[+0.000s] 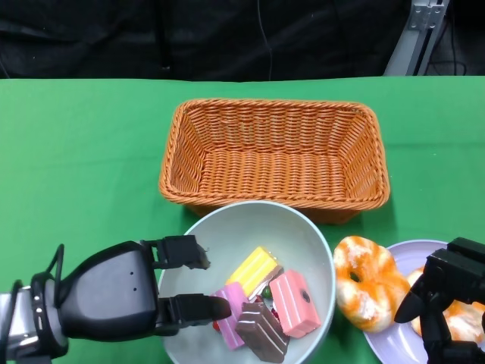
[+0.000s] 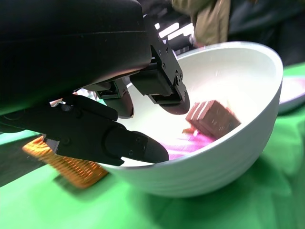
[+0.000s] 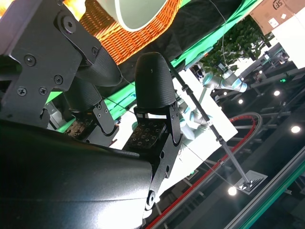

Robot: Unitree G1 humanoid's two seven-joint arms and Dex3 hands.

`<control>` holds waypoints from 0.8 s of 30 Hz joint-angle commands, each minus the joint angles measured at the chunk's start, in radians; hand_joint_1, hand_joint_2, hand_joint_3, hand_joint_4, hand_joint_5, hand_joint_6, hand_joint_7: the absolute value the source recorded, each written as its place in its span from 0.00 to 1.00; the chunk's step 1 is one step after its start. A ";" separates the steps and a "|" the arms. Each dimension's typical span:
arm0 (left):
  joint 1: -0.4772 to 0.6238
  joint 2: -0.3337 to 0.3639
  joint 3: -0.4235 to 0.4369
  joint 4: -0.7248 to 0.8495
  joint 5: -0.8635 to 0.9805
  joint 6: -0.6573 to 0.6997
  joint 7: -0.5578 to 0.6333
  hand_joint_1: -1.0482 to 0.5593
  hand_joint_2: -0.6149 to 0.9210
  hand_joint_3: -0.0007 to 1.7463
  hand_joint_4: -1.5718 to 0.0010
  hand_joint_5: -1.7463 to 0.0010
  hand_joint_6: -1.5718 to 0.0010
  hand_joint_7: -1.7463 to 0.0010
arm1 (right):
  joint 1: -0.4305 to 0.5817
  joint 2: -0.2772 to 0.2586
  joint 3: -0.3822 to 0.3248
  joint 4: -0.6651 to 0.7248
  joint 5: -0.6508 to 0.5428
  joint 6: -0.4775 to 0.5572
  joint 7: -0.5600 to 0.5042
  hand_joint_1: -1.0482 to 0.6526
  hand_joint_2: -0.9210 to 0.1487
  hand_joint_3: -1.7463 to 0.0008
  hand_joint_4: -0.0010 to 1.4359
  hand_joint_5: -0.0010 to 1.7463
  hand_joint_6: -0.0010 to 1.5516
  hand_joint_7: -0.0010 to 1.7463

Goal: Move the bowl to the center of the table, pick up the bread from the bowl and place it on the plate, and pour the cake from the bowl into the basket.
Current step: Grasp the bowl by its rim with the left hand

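Observation:
The pale bowl (image 1: 250,208) stands at the near middle of the green table, just in front of the wicker basket (image 1: 273,148). Several cake pieces lie in it: yellow (image 1: 255,271), pink (image 1: 295,303), brown (image 1: 261,332). My left hand (image 1: 129,296) reaches open over the bowl's left rim; in the left wrist view its thumb and fingers (image 2: 164,93) reach inside the bowl (image 2: 228,157), near the brown cake (image 2: 212,117). A glazed bread (image 1: 364,280) lies on the left edge of the lavender plate (image 1: 409,254). My right hand (image 1: 447,296) hovers over the plate with fingers closed, holding nothing.
A second bread (image 1: 464,322) sits on the plate, partly hidden by my right hand. The basket (image 2: 66,164) holds nothing that I can see. A person's clothing (image 2: 205,19) shows beyond the table. Green cloth lies bare to the left of the basket.

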 commanded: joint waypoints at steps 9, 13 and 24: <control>-0.012 0.020 -0.010 -0.030 -0.029 -0.006 -0.099 0.35 0.99 0.00 0.81 0.55 0.58 0.98 | 0.009 -0.001 -0.007 -0.018 0.021 0.008 0.017 0.63 0.81 0.00 0.69 0.95 0.58 0.83; -0.017 0.013 -0.020 -0.014 -0.023 -0.008 -0.081 0.35 1.00 0.01 0.82 0.53 0.58 0.98 | 0.007 0.004 -0.007 -0.016 0.015 0.007 0.012 0.63 0.81 0.00 0.69 0.95 0.59 0.84; -0.014 0.012 -0.016 -0.012 -0.038 -0.005 -0.027 0.36 1.00 0.00 0.83 0.50 0.57 0.98 | 0.005 0.004 -0.009 -0.013 0.015 0.004 0.016 0.63 0.80 0.00 0.69 0.95 0.59 0.84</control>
